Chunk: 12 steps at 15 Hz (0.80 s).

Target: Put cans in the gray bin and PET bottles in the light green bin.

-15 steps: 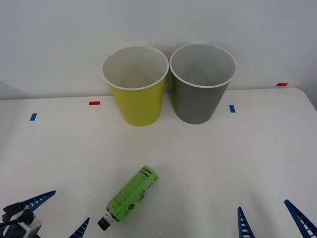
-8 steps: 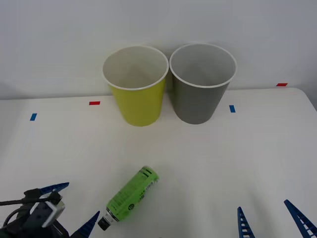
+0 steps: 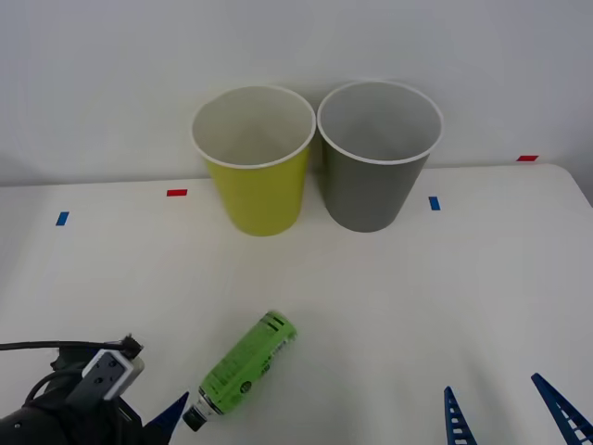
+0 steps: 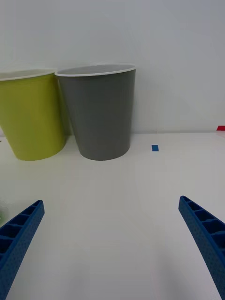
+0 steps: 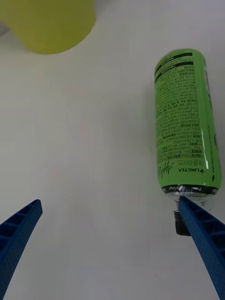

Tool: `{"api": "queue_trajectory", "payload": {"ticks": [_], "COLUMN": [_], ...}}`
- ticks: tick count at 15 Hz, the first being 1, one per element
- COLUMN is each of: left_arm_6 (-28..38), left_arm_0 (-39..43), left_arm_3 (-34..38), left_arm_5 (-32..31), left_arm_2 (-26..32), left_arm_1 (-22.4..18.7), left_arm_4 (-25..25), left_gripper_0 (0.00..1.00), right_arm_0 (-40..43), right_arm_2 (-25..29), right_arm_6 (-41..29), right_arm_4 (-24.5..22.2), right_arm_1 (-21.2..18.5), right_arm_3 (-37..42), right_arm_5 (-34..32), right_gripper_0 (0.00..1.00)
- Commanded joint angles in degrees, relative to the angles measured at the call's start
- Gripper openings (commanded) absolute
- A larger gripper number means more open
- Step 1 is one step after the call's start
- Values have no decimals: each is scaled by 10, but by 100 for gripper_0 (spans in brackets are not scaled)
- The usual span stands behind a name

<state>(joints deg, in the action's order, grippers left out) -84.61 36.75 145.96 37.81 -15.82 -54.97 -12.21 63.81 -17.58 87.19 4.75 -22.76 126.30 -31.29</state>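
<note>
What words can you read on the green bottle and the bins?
"LINGTEA": on the green label of the PET bottle, near its cap.
Korean letters beside it: "애플라이트".
The blocks of small black print on the label: too small to read.
Light green bin and gray bin: no words.

Bright, even, diffuse overhead light throughout, with only faint soft shadows under the light green bin and the gray bin on the white table. Mild sheen along the PET bottle label in the left wrist view. Soft focus on the far light green bin in that view, little edge distortion.
</note>
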Motion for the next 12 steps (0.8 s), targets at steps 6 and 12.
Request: {"api": "queue_trajectory", "payload": {"ticks": [6,12], "left_arm_6": [15,16], "left_arm_0": [-125,-201], "left_arm_3": [40,40], "left_arm_5": [208,313], "left_arm_2": [-3,-56], "left_arm_1": [7,63], "left_arm_4": [-85,-80], "left_gripper_0": [100,100], "right_arm_0": [0,0], "right_arm_2": [0,0], "right_arm_6": [0,0], "right_arm_4": [0,0], "right_arm_1": [0,0], "right_arm_3": [0,0], "right_arm_5": [0,0], "right_gripper_0": [100,100]}}
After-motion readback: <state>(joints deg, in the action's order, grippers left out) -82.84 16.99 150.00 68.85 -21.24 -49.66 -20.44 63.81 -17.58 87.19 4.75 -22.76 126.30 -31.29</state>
